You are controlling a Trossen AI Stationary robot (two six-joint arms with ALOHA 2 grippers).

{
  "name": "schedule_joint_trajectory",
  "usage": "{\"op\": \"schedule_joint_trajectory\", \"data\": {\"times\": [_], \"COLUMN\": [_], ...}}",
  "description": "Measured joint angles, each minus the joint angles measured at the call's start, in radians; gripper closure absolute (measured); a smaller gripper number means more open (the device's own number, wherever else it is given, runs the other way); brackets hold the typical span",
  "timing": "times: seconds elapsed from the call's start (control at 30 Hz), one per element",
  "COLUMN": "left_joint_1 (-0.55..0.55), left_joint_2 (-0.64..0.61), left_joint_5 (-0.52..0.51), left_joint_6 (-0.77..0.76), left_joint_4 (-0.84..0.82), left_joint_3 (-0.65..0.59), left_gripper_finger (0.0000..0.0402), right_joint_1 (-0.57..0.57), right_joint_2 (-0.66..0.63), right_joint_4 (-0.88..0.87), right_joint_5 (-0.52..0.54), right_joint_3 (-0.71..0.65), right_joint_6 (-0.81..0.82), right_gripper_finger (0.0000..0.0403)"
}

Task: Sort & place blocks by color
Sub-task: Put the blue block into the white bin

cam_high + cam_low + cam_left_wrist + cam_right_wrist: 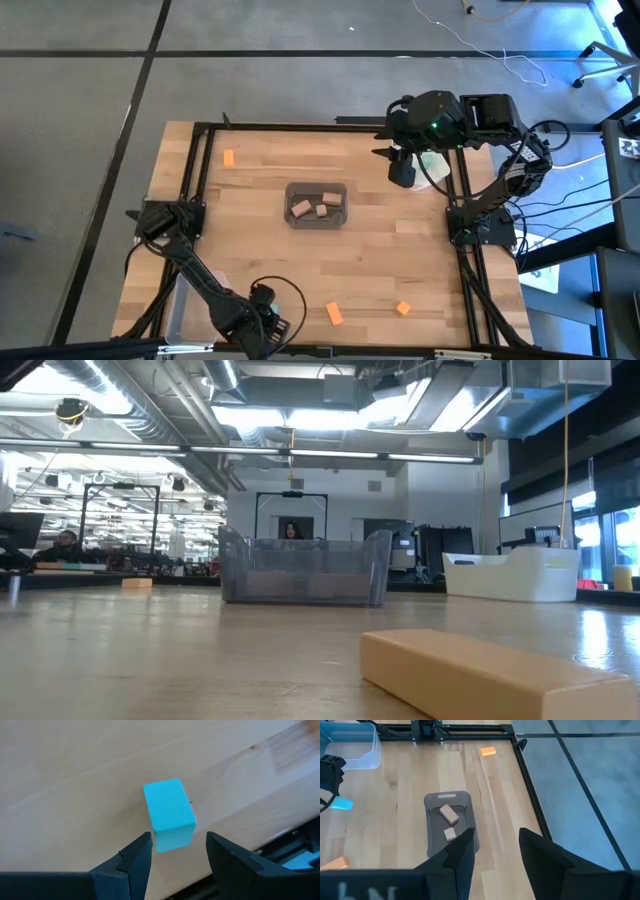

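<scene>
Your left pincer (174,857) hangs at the table's (250,200) near edge, fingers spread, just above a teal block (169,812) lying on the wood; nothing is pinched. To its right along the near side lie two orange blocks (335,314) and (403,308). At the table's centre you have the dark grey bin (316,204) holding three tan blocks (301,209). A third orange block (229,158) lies at the far left. Your right pincer (495,852) hovers high at the far right, fingers apart, empty. No readable writing shows on any block or bin.
</scene>
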Motion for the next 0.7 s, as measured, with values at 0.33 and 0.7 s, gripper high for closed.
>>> {"op": "schedule_joint_trajectory", "data": {"times": [0.33,0.7], "left_joint_1": [0.015,0.039], "left_joint_2": [0.000,0.048], "left_joint_5": [0.008,0.039], "left_joint_6": [0.023,0.005], "left_joint_4": [-0.022,0.001], "left_joint_3": [0.000,0.000], "left_gripper_finger": [0.0223,0.0223], "right_joint_1": [0.000,0.000], "right_joint_2": [0.000,0.000], "right_joint_4": [0.000,0.000], "right_joint_5": [0.000,0.000], "right_joint_3": [0.000,0.000], "right_joint_6": [-0.017,-0.018], "right_gripper_finger": [0.0248,0.0248]}}
